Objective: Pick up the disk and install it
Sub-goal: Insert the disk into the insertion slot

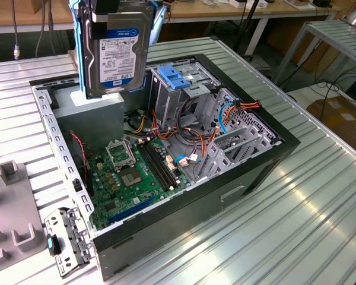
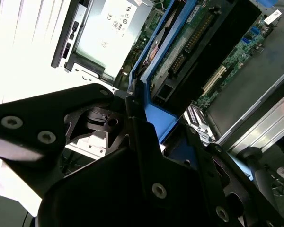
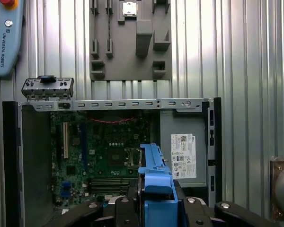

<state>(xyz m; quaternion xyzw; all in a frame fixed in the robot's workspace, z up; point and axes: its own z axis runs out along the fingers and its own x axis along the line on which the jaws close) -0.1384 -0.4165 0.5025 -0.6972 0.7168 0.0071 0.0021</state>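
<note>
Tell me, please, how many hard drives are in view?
1. The silver-metal rectangular disk with blue side rails hangs upright in the tool, above the open black computer case. The metal drive cage may hide others.

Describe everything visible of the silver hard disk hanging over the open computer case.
The flat rectangular silver-metal disk carries a white label with a blue top band and blue stripe, plus blue plastic side rails. It hangs upright above the open black computer case, label toward the exterior camera. The second wrist view shows its green circuit-board underside. The black gripper clamps its top end; nothing else touches it.
</note>
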